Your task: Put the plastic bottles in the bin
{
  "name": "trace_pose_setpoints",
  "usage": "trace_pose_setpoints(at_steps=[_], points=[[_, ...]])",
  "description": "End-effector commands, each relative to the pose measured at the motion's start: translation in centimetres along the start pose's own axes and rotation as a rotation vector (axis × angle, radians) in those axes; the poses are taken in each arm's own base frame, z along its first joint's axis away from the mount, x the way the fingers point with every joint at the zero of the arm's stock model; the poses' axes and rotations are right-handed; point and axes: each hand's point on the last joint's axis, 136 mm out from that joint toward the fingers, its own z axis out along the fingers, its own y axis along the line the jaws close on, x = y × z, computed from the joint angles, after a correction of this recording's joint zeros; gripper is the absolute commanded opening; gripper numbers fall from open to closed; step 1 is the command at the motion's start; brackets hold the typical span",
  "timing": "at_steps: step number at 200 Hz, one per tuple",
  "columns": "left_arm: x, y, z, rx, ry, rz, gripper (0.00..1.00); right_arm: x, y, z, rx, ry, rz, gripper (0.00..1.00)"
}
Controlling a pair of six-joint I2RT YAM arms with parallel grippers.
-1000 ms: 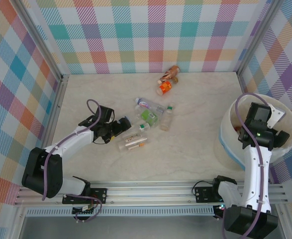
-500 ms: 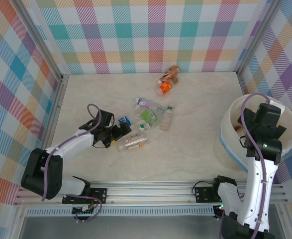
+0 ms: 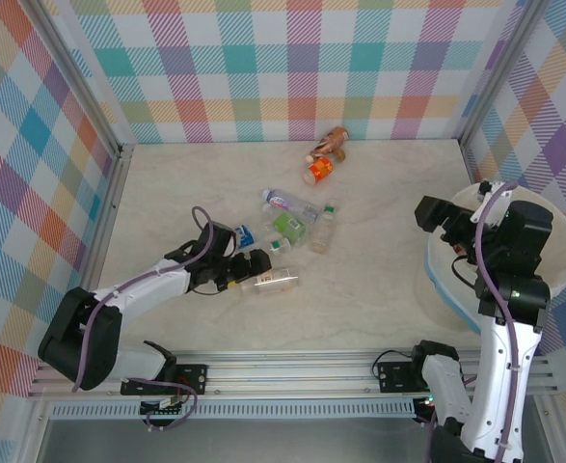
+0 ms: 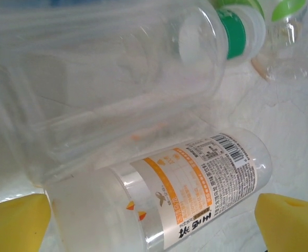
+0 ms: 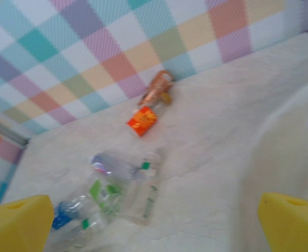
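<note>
Left gripper point(image 3: 252, 269) spread wide astride clear orange-labelled bottle point(image 4: 195, 178) lying on table point(image 3: 379, 289), other bottles point(image 3: 297, 224) clustered just beyond, right gripper point(image 3: 429, 214) spread, empty, above bin point(image 3: 439, 280) rim

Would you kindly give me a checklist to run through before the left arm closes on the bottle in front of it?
1. Left tool open wide enough: ok.
2. Orange-label bottle lies between its fingers, on its side: ok.
3. Green-cap bottle stays out of the grip: cannot tell, as it lies right against the target.
4. Right tool open and empty: ok.
5. Bin upright, top open: ok.
6. Way into the bin free: not ok, since the right arm hangs over it.
</note>
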Motion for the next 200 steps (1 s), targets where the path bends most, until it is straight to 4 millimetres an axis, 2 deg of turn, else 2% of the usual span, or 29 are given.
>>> trace_pose_setpoints(at_steps=[1, 29, 57, 85, 96, 109, 120, 136, 137, 140, 145, 153, 163, 179, 200], points=[[1.2, -0.9, 0.3, -0.012, 0.035, 0.117, 1.00, -0.9, 5.1, -1.0, -0.253, -0.019, -0.022, 1.00], [3.0, -0.2, 0.2, -0.119, 0.073, 0.248, 1.00, 0.0, 6.2, -0.5, -0.307, 0.012, -0.045, 1.00], [3.1, 0.6, -0.6, -0.192, 0.053, 0.287, 1.00, 1.0, 7.2, 0.4, -0.346, 0.051, -0.071, 1.00], [3.0, -0.2, -1.5, -0.152, 0.011, 0.364, 1.00, 4.5, 10.1, 2.0, -0.466, 0.165, -0.196, 1.00], [2.8, -0.1, -1.7, -0.146, -0.020, 0.362, 1.00, 7.0, 11.2, 3.2, -0.507, 0.239, -0.268, 1.00], [3.1, 0.2, -1.5, -0.131, -0.032, 0.333, 1.00, 11.4, 12.1, 5.3, -0.542, 0.345, -0.404, 1.00], [3.6, 0.8, -1.0, -0.126, -0.020, 0.307, 1.00, 16.7, 12.9, 7.0, -0.569, 0.458, -0.568, 1.00], [3.9, 2.3, -0.7, -0.179, -0.022, 0.231, 1.00, 25.7, 13.5, 8.8, -0.633, 0.665, -0.873, 1.00], [3.8, 2.4, -0.7, -0.182, -0.023, 0.228, 1.00, 26.9, 13.5, 8.9, -0.646, 0.697, -0.908, 1.00], [3.8, 2.6, -0.7, -0.190, -0.025, 0.211, 1.00, 27.7, 13.5, 9.0, -0.652, 0.722, -0.926, 1.00], [3.7, 2.9, -0.7, -0.201, -0.026, 0.187, 1.00, 30.4, 13.7, 9.4, -0.690, 0.790, -0.994, 1.00], [3.5, 3.3, -0.8, -0.214, -0.024, 0.147, 1.00, 32.9, 13.8, 10.0, -0.731, 0.843, -1.057, 1.00], [3.1, 4.2, -1.0, -0.242, -0.021, 0.089, 1.00, 34.8, 14.2, 11.1, -0.765, 0.852, -1.103, 1.00], [2.8, 5.0, -1.3, -0.251, -0.017, 0.016, 1.00, 36.0, 14.8, 12.6, -0.801, 0.819, -1.168, 1.00], [2.3, 5.6, -1.7, -0.241, -0.036, -0.028, 1.00, 37.6, 14.9, 13.1, -0.846, 0.850, -1.232, 1.00]])
